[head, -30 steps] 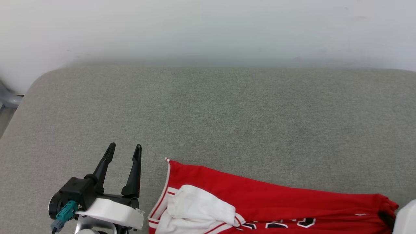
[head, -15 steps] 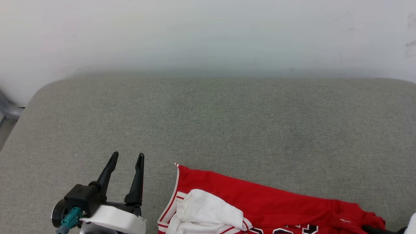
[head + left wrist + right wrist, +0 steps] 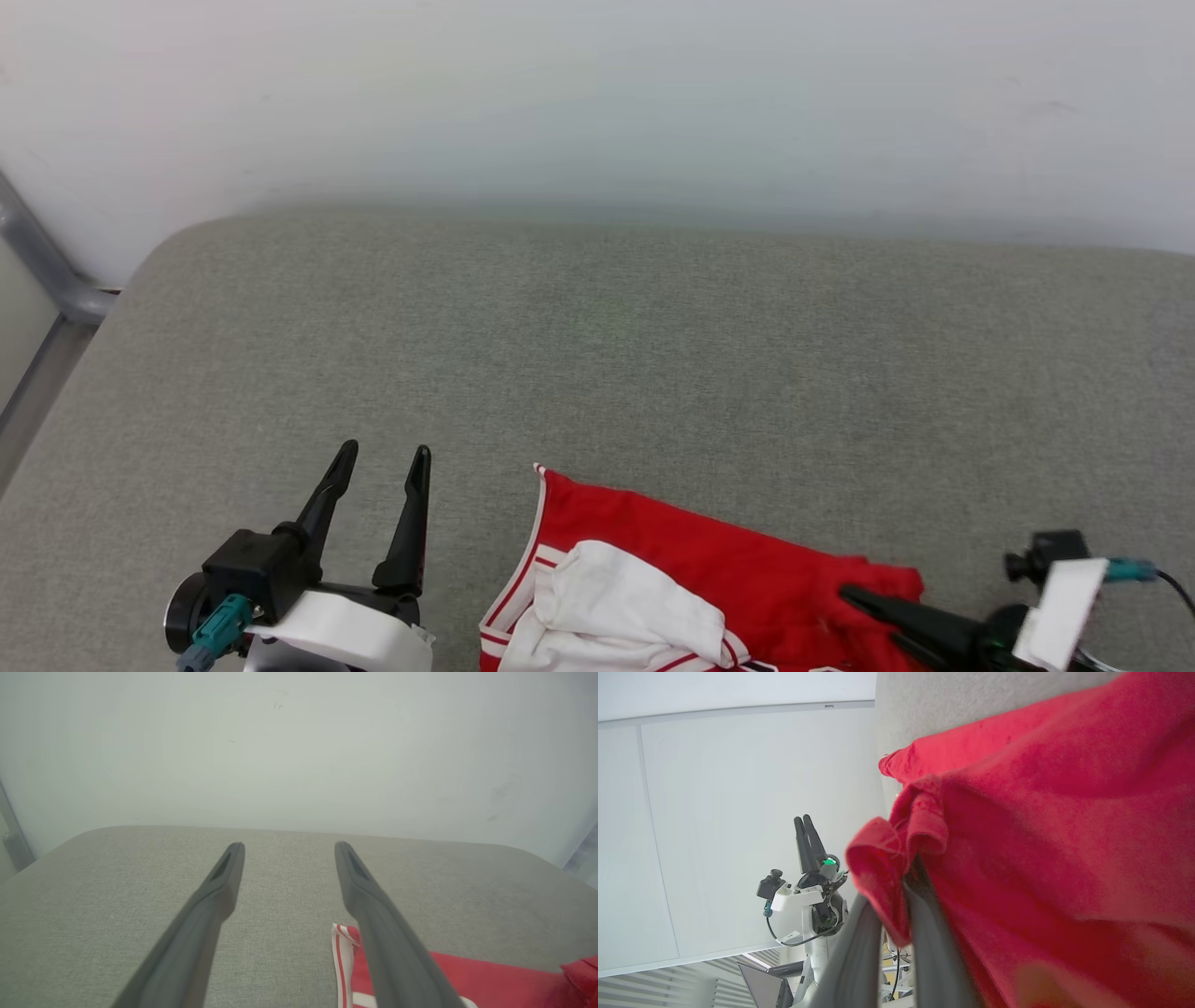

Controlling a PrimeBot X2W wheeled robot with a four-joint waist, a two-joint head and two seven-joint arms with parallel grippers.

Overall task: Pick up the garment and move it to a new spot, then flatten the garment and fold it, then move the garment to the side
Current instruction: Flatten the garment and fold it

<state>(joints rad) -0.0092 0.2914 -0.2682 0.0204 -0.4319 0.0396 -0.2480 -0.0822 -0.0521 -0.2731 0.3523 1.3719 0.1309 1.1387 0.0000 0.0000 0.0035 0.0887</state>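
The garment (image 3: 709,560) lies at the near edge of the grey cushion, red with a striped hem and a white sleeve (image 3: 625,597) folded on top. Its lettering just shows at the bottom edge of the head view. My right gripper (image 3: 868,611) points left at the lower right, shut on the garment's bunched right end. In the right wrist view the red cloth (image 3: 1064,835) wraps over the fingers (image 3: 864,947), hiding the tips. My left gripper (image 3: 386,450) stands open at the lower left, apart from the garment's striped corner (image 3: 343,938), with nothing between its fingers (image 3: 224,877).
The grey cushioned surface (image 3: 597,355) stretches back to a white wall (image 3: 597,93). A grey metal frame (image 3: 47,271) runs past its rounded left corner. The left arm's gripper (image 3: 808,835) appears in the right wrist view.
The camera has shifted. My right gripper has come into view holding the garment's right end, which now sits further left, so the red cloth spans less width. The left gripper stays open.
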